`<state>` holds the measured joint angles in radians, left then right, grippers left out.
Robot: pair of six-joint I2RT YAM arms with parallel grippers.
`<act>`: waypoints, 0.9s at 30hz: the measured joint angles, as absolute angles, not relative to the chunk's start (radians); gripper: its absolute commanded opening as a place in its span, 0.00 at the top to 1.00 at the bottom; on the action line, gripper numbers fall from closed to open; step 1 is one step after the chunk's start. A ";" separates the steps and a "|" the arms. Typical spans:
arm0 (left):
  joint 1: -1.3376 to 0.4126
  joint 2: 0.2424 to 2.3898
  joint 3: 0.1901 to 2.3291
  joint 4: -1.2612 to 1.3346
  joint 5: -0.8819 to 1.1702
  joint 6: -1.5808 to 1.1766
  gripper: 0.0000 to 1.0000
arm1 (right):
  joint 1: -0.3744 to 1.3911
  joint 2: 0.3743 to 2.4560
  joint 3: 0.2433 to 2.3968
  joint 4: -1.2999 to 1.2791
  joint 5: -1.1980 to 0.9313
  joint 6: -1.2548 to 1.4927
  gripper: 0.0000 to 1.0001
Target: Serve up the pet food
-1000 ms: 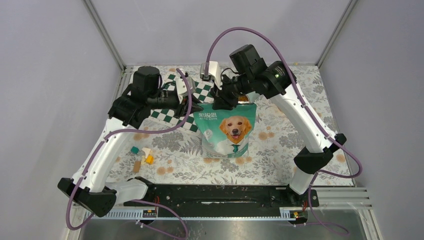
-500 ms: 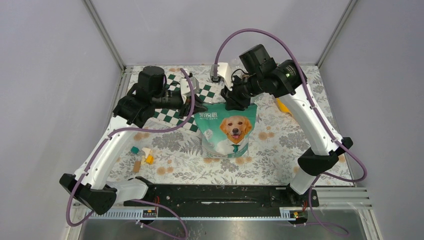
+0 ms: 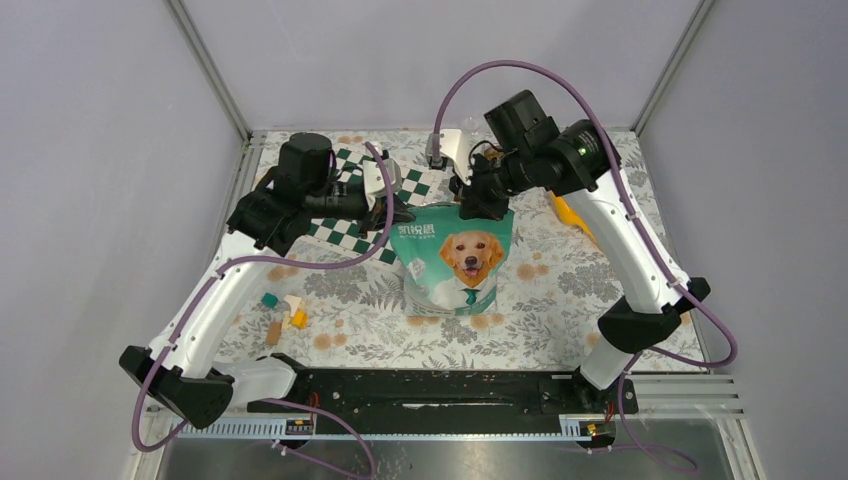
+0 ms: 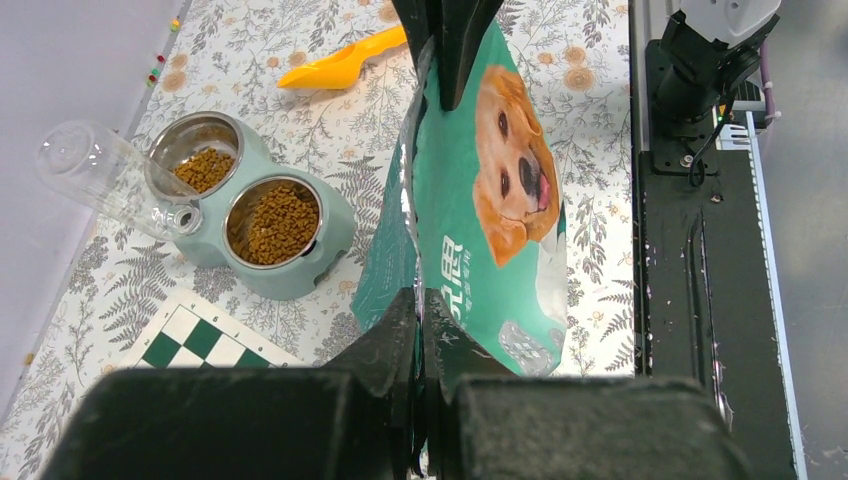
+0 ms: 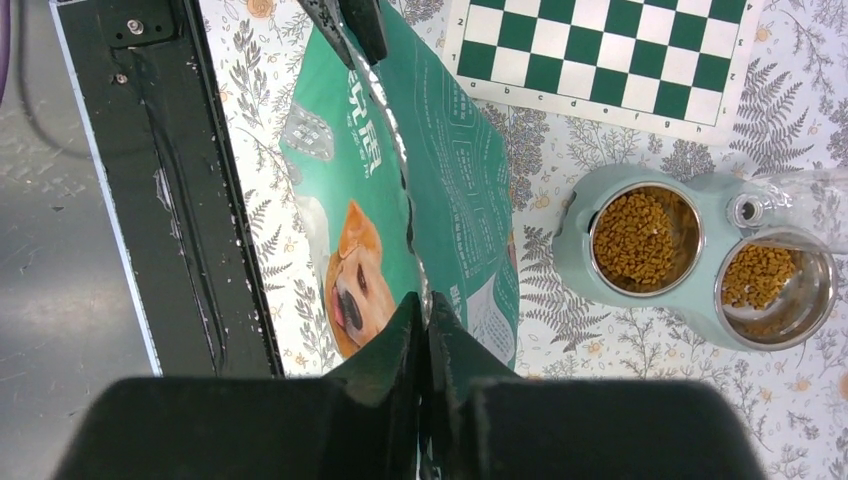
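Note:
The pet food is brown kibble (image 4: pixel 279 222) lying in both steel bowls of a teal double feeder (image 4: pixel 320 250). It also shows in the right wrist view (image 5: pixel 640 238). A tall teal-green bag with a dog picture (image 3: pixel 455 262) stands upright mid-table. My left gripper (image 4: pixel 420 300) is shut on the bag's top edge at its left corner, also in the top view (image 3: pixel 398 213). My right gripper (image 5: pixel 423 305) is shut on the top edge at the right corner, also in the top view (image 3: pixel 472 207). The bag's mouth is a narrow slit between them.
An orange scoop (image 4: pixel 340 65) lies on the floral cloth right of the bag. A green-white chessboard (image 5: pixel 610 50) lies behind the bag to the left. A clear bottle (image 4: pixel 95 170) sticks out of the feeder. Small coloured blocks (image 3: pixel 283 312) lie front left.
Both grippers have shifted a little to the right with the bag's top edge held. The right arm moved more, uncovering the orange scoop behind it.

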<state>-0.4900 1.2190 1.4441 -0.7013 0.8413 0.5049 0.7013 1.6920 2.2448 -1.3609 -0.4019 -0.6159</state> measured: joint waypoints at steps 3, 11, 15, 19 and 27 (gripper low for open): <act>-0.492 1.219 1.446 -0.702 0.838 0.508 1.00 | 0.694 1.690 2.244 -1.361 -0.400 -0.615 0.68; -0.492 1.219 1.447 -0.707 0.833 0.516 1.00 | 0.614 1.602 2.176 -1.377 -0.382 -0.635 0.94; -0.493 1.219 1.447 -0.706 0.831 0.519 1.00 | 0.607 1.582 2.154 -1.379 -0.387 -0.647 1.00; -0.495 1.219 1.447 -0.704 0.827 0.521 1.00 | 0.603 1.574 2.140 -1.364 -0.387 -0.648 0.76; -0.496 1.217 1.447 -0.704 0.811 0.524 1.00 | 0.571 1.532 2.076 -1.353 -0.362 -0.648 1.00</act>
<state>-0.4957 1.2171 1.4467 -0.7036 0.8108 0.5240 0.5709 1.5318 2.0762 -1.3525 -0.3622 -0.6479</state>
